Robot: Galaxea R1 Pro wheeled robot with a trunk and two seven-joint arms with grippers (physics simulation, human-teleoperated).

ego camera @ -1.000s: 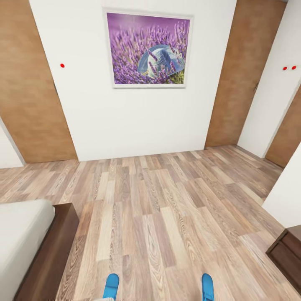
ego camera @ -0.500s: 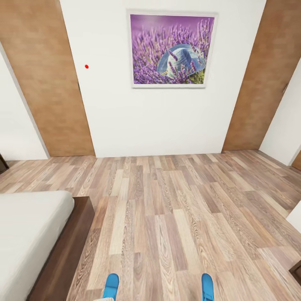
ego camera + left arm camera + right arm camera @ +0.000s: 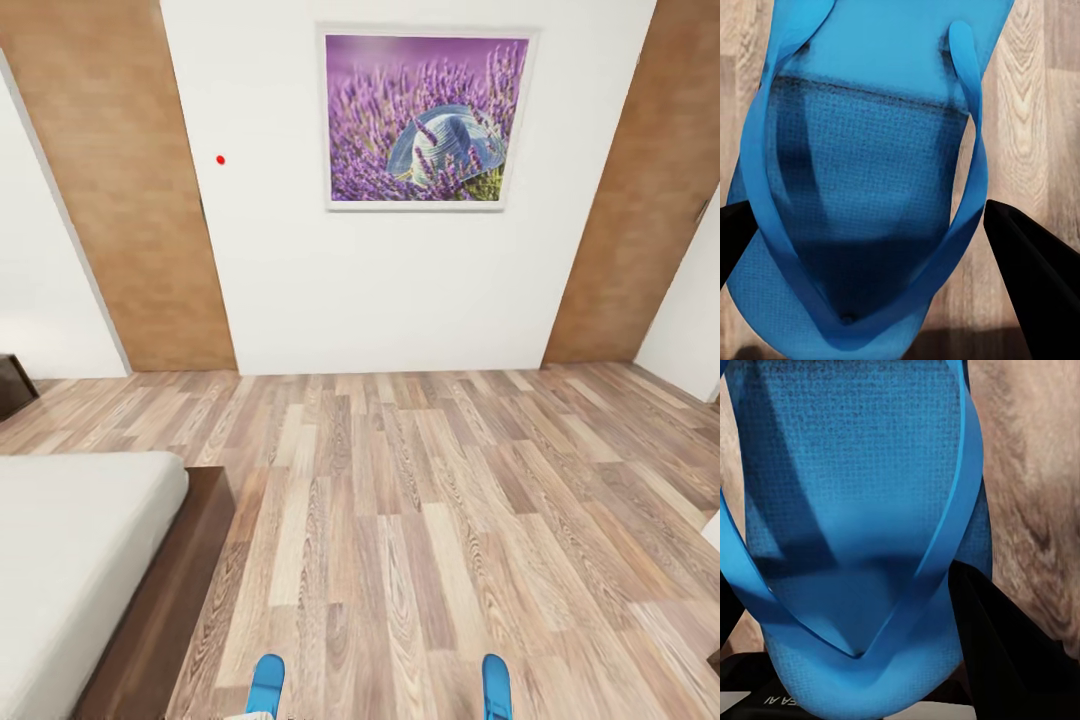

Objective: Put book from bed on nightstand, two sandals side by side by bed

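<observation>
Left tool (image 3: 870, 225) clamped on one blue sandal (image 3: 870, 150), black fingers (image 3: 1035, 277) at either edge of the sole. Right tool (image 3: 862, 615) gripping the other sandal (image 3: 855, 495) likewise. Both held above the wood floor (image 3: 420, 520), bed (image 3: 70, 560) off to the left tool's side.

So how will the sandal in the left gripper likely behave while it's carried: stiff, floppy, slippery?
The sandal looks thin and flat, so it is probably light and somewhat bendy, and may droop past the fingers. Its thong strap is slim and would likely flex rather than hold shape. The woven-looking footbed texture suggests reasonable grip, not slipperiness.
</observation>
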